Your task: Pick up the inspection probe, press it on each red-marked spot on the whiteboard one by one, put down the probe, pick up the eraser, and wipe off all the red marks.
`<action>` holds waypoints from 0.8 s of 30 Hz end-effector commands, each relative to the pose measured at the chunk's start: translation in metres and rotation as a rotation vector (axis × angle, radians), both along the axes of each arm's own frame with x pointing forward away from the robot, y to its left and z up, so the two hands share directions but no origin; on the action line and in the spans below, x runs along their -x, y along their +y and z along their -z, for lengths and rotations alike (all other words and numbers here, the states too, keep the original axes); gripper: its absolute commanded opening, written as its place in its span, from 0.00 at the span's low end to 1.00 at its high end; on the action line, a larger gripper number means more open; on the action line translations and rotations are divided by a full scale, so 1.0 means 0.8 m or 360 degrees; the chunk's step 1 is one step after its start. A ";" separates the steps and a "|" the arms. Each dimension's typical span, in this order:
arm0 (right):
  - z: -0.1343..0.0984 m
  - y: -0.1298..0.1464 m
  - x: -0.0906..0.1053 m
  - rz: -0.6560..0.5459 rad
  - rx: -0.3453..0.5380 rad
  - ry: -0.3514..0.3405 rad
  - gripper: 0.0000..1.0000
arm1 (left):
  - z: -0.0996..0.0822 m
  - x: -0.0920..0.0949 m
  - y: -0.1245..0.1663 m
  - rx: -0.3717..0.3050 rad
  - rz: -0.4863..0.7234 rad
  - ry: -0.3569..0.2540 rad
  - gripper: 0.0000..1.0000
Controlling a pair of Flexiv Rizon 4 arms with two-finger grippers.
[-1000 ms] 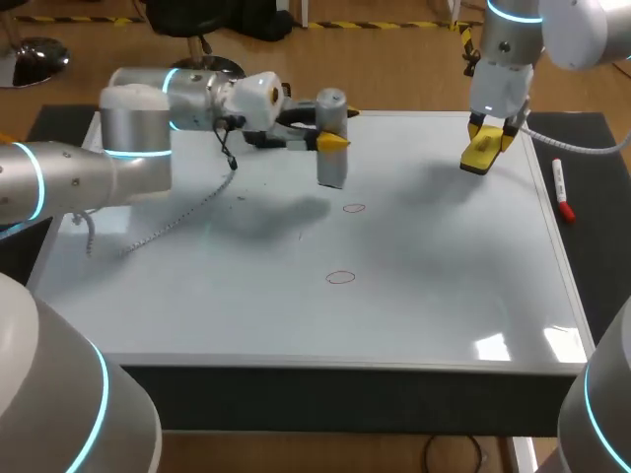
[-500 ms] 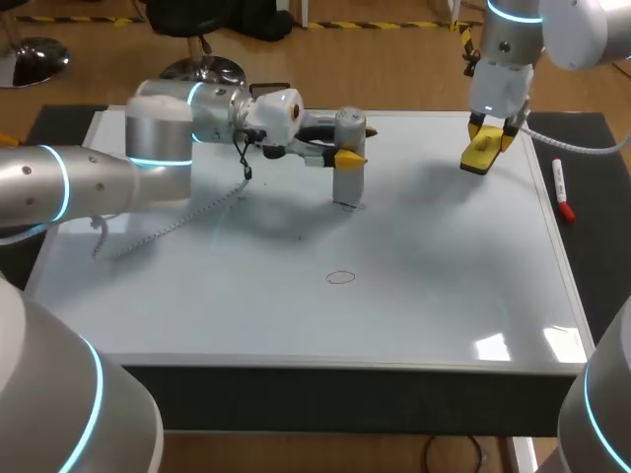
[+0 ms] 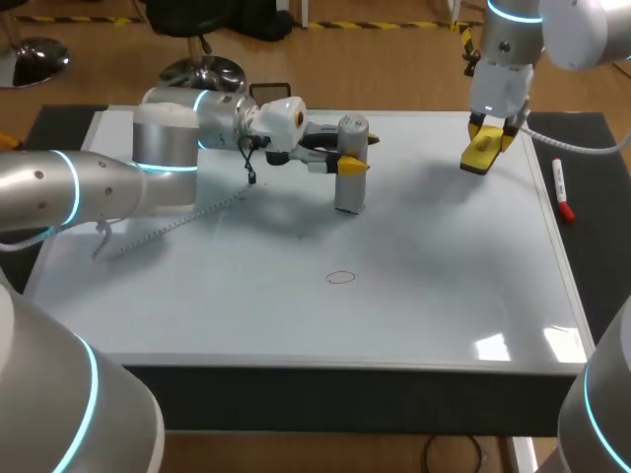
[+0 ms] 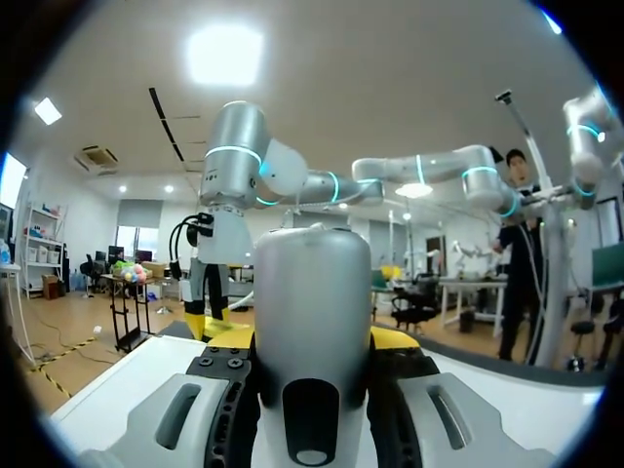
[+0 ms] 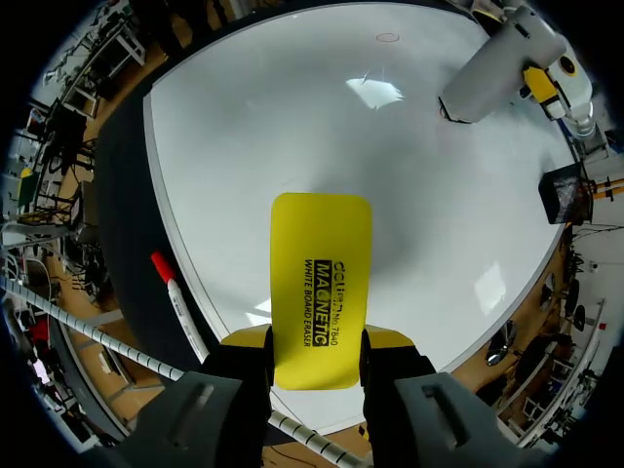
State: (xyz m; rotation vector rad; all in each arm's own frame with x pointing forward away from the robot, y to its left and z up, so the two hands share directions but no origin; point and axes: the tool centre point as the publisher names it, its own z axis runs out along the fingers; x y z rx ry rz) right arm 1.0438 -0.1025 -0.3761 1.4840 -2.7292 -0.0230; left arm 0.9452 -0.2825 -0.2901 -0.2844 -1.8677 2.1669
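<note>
The grey cylindrical probe point(image 3: 349, 190) stands upright on the whiteboard point(image 3: 444, 286), its base touching the surface at the back middle. My left gripper point(image 3: 357, 150) is shut on its upper part from the side; in the left wrist view the probe point(image 4: 310, 322) fills the gap between the fingers. One red ring point(image 3: 340, 277) shows nearer the front, ahead of the eraser as the red ring point(image 5: 387, 38). My right gripper point(image 3: 485, 148) hangs over the back right corner, shut on the yellow eraser point(image 5: 320, 283). From there the probe point(image 5: 487, 78) is seen far ahead.
A red-capped marker pen point(image 3: 562, 190) lies on the dark mat right of the board, beside the eraser as the pen point(image 5: 175, 292). A coiled cable point(image 3: 168, 227) trails from my left arm across the board's left part.
My left arm carried the probe to the right and down onto the board, where it now covers the upper red ring. The right arm has not moved.
</note>
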 end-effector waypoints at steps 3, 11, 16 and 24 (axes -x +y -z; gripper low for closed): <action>-0.001 -0.001 -0.001 -0.0003 0.0006 0.0001 0.00 | 0.010 -0.003 0.000 -0.0017 0.0000 0.0011 0.00; -0.001 -0.001 -0.001 -0.0003 0.0006 0.0001 0.00 | 0.011 -0.003 0.001 -0.0029 0.0000 0.0018 0.00; -0.001 -0.001 -0.001 -0.0003 0.0006 0.0001 0.00 | 0.011 0.000 -0.002 -0.0033 0.0006 0.0015 0.00; -0.001 -0.001 -0.001 -0.0003 0.0006 0.0001 0.00 | -0.025 -0.002 0.009 -0.0020 -0.0013 -0.0008 0.00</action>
